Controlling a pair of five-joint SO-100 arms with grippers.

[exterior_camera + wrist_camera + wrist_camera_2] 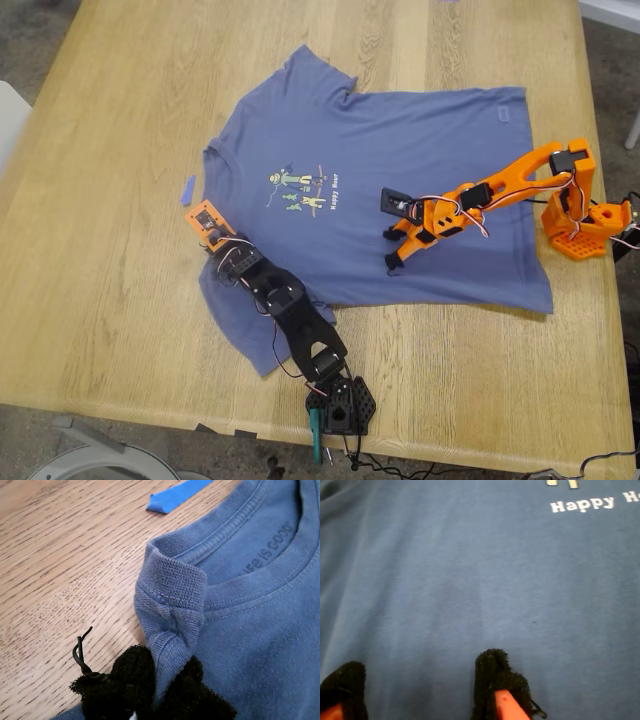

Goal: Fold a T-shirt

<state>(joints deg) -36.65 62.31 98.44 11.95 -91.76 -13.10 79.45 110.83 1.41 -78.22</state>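
The slate-blue T-shirt (400,150) lies spread flat on the wooden table, chest print (300,187) facing up and collar toward the exterior view's left. My first gripper (210,238), on the black arm, is shut on a bunched fold of the T-shirt (250,630) at the collar rim, pinched between its black foam pads (130,675). My second gripper (390,252), on the orange arm, hovers low over the shirt's belly. In its wrist view my second gripper (417,680) is open over smooth T-shirt cloth (470,580), with nothing between the fingers.
A small blue scrap (187,189) lies on the bare wooden table (100,300) just off the collar, also the blue scrap (175,495) in the first wrist view. The orange arm's base (585,225) stands at the exterior view's right, the black base (340,405) at the front edge.
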